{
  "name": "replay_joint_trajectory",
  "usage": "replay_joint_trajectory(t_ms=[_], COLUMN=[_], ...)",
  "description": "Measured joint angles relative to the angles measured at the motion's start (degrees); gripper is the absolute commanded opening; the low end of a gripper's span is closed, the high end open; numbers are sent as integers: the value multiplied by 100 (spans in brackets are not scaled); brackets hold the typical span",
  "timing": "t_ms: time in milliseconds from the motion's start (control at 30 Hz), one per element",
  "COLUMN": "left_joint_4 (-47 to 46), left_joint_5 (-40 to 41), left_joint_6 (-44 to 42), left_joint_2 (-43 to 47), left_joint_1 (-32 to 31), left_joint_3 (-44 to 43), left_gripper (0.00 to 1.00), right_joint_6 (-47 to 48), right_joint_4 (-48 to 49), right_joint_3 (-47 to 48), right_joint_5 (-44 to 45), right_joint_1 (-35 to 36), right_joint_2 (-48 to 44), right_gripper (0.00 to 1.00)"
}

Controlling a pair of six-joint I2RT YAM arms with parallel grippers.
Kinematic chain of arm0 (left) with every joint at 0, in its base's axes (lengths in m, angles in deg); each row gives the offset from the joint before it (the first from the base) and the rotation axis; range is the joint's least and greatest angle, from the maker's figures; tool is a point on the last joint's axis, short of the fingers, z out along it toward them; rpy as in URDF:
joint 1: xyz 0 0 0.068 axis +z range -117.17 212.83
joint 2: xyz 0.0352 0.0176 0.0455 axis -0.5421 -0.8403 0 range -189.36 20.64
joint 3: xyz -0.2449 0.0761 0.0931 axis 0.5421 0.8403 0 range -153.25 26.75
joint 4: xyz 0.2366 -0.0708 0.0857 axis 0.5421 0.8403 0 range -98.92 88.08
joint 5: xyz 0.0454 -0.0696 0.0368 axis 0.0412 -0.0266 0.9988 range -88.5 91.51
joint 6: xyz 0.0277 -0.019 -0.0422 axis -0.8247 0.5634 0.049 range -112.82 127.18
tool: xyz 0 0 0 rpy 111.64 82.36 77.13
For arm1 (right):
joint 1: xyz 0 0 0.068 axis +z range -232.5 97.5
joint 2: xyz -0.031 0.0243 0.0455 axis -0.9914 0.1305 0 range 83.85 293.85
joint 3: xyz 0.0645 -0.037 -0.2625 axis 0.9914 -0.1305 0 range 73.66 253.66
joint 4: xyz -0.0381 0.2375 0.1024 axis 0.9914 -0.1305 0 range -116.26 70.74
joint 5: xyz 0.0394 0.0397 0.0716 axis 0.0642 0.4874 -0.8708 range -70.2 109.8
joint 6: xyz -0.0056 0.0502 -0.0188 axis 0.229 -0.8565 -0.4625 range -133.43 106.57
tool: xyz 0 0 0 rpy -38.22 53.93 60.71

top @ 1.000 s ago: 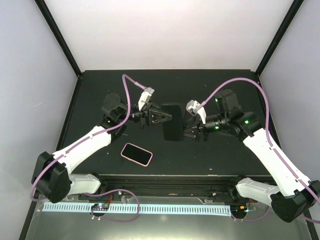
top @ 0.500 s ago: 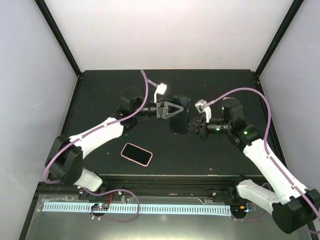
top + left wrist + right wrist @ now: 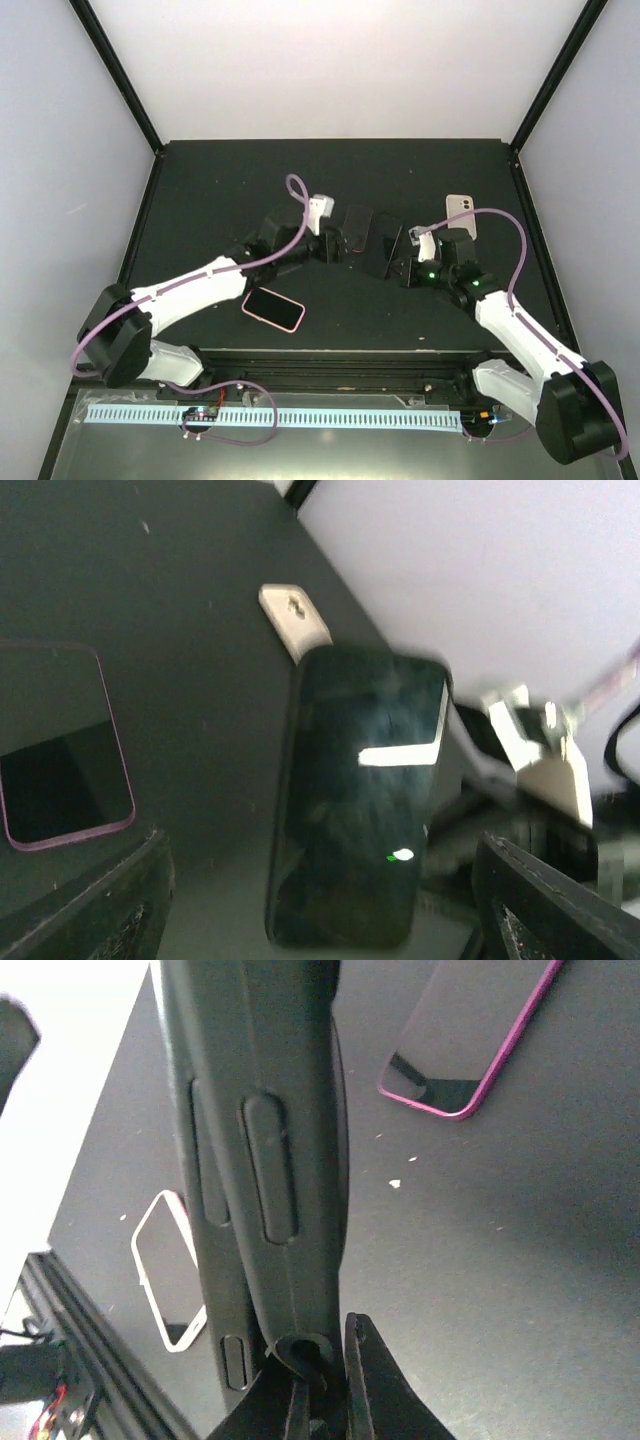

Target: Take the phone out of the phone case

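A glossy phone in its matte black case is pinched edgewise by the right gripper; the left gripper is spread wide.

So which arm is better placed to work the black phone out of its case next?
Left, probably. The right gripper is shut on the edge of the cased phone, holding it, while the left gripper stands open and free, facing its broad side.

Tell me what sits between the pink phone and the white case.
The black phone in its case, gripped by the right gripper, stands between the pink phone and the white case; the top view shows it.
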Motion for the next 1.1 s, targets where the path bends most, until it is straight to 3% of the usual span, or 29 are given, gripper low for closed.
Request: replay_joint_trajectory(t_ms=[233, 367, 733, 1100], left_joint_4=[511, 839, 1099, 835], left_joint_5=[1316, 1998, 3200, 4002], left_joint_6=[-647, -970, -1843, -2959], left_joint_2=[105, 37, -1040, -1746], left_joint_1=[-1364, -1829, -2422, -2841], left_joint_3=[409, 315, -396, -686], left_gripper=[78, 78, 79, 75], right_joint_6=[-15, -15, -225, -562], right_joint_4=[192, 201, 170, -254], right_joint_3=[4, 4, 17, 455], right_joint_5=[496, 577, 348, -463], right_joint_1=[-81, -208, -494, -640], right_joint_2=[584, 815, 1082, 2688], right_gripper=[1, 1, 1, 1])
